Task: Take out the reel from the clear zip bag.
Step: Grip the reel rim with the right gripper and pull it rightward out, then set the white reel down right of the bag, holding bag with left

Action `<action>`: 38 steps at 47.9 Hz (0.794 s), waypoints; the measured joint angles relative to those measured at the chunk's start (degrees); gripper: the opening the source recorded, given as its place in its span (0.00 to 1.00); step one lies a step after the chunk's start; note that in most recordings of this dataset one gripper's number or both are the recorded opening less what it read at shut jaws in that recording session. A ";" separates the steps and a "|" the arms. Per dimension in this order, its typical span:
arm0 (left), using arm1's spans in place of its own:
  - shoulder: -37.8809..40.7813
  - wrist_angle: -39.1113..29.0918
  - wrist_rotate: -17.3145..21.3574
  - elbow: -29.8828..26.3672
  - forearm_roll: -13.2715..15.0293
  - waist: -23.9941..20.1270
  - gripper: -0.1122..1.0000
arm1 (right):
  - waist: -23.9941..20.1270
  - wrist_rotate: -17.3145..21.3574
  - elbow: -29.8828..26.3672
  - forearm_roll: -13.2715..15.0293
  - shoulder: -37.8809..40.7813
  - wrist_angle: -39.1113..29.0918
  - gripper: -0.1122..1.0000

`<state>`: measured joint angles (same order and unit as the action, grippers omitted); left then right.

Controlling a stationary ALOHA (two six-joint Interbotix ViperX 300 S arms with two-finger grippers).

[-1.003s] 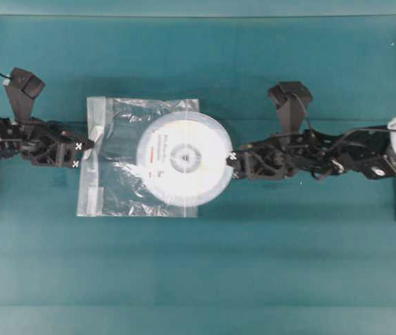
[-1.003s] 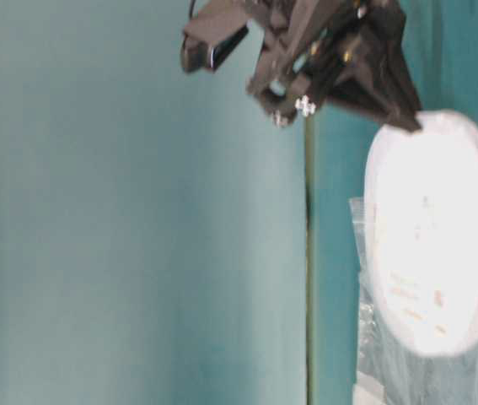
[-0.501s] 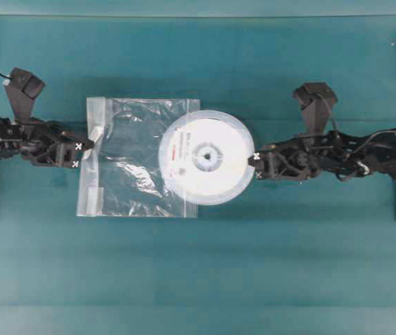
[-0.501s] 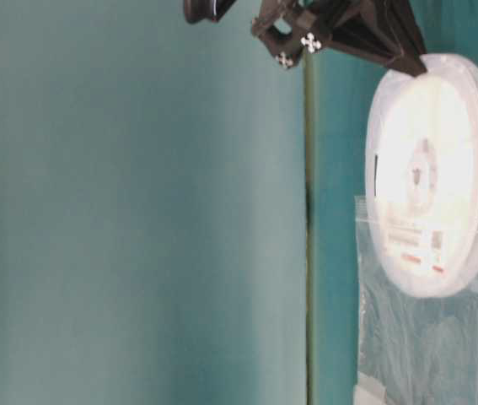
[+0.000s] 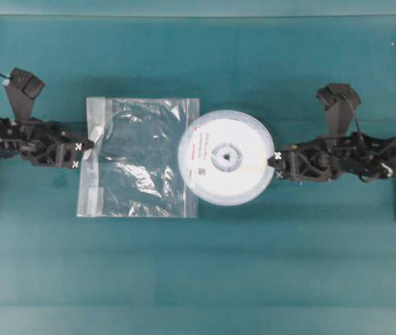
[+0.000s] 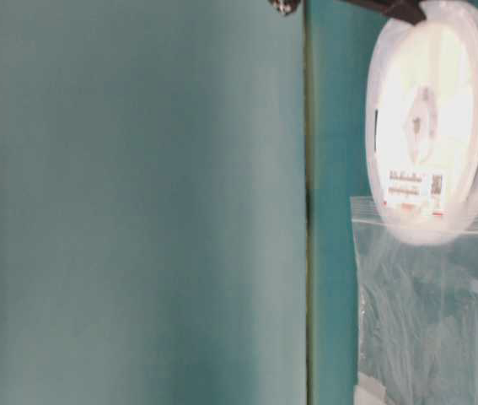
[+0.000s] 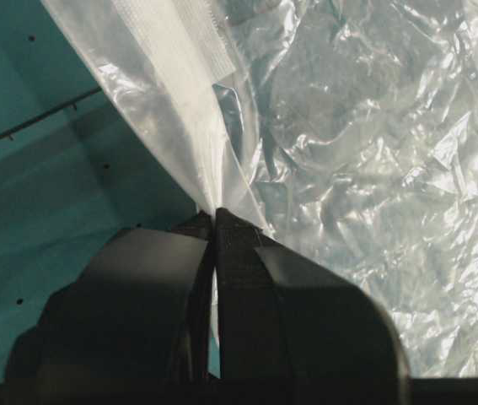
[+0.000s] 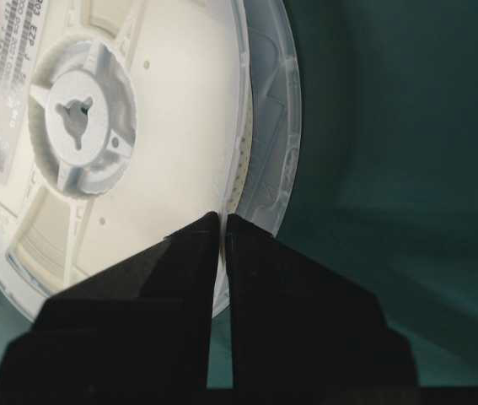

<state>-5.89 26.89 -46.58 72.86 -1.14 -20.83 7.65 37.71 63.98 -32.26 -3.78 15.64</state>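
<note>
I'm mid-extraction: right gripper (image 5: 276, 167) pinches the reel (image 5: 227, 157) by its rim, nearly clear of the clear zip bag (image 5: 140, 157). Left gripper (image 5: 82, 155) clamps the bag's far edge. Next, I'd pull fully free.

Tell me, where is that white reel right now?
In the overhead view the reel sits just right of centre, almost wholly out of the clear zip bag, overlapping only its right edge. The right gripper pinches its right rim.
</note>
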 measured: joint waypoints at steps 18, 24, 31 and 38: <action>-0.18 -1.14 -0.09 0.00 0.09 0.00 0.09 | 0.18 0.00 3.34 -0.79 -3.34 0.09 0.14; -0.26 -1.85 0.00 0.00 0.09 0.00 0.09 | 0.70 0.00 4.22 -0.70 -4.66 0.00 0.14; -0.35 -2.11 0.00 0.00 0.09 0.00 0.09 | 1.23 0.00 5.62 -0.79 -6.50 -0.44 0.14; -0.44 -2.29 0.00 -0.09 0.09 0.00 0.09 | 1.58 0.00 6.42 -0.79 -7.91 -1.41 0.14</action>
<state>-6.33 24.61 -46.58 72.77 -1.05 -20.83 9.23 37.71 70.40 -33.05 -11.69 14.24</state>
